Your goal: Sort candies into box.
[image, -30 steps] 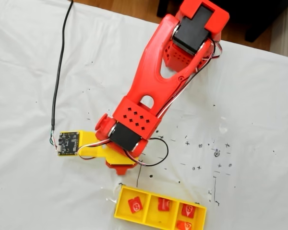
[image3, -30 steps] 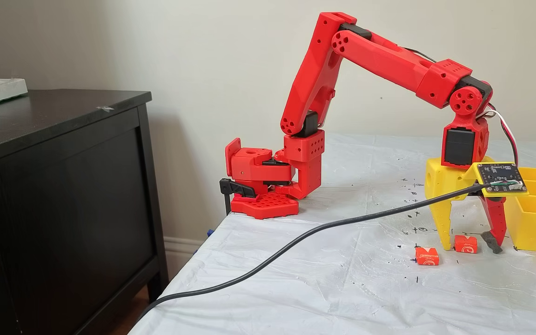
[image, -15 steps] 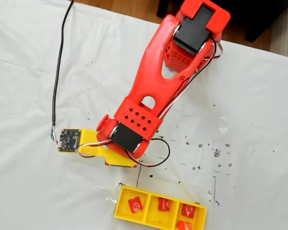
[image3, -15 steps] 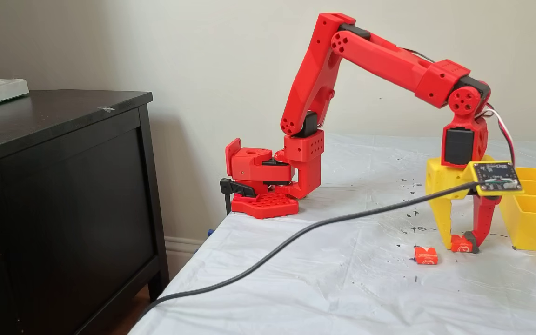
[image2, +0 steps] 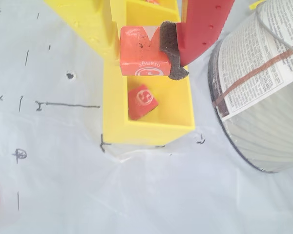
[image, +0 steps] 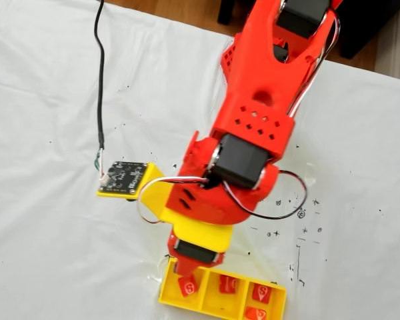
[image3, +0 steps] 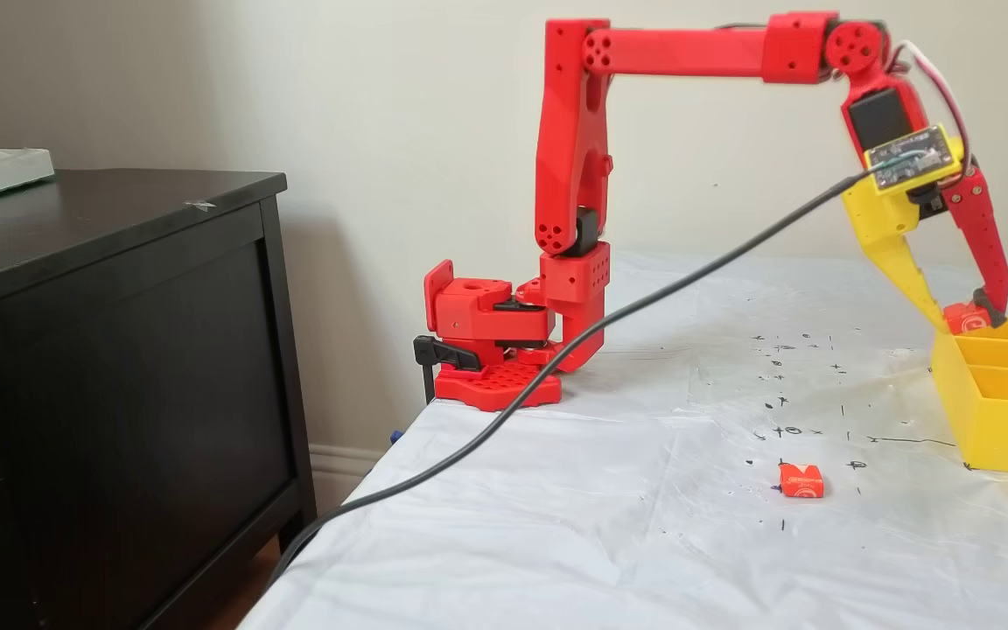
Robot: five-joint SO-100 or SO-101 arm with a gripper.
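Above box (image3: 998, 411): end effector (image3: 966, 318) (lifted) gripping candy (image2: 140, 57).

A dark wooden cabinet (image3: 119, 367) stands against a plain cream wall (image3: 338, 96) with white baseboard (image3: 342, 468).

The tool (image2: 158, 48) hung above the box's (image2: 112, 112) end compartment, a candy (image2: 139, 56) between its fingers; another candy (image2: 141, 101) lay inside that compartment; a lone candy (image3: 801, 480) lay on the worktop (image3: 600, 542), well apart from the box.
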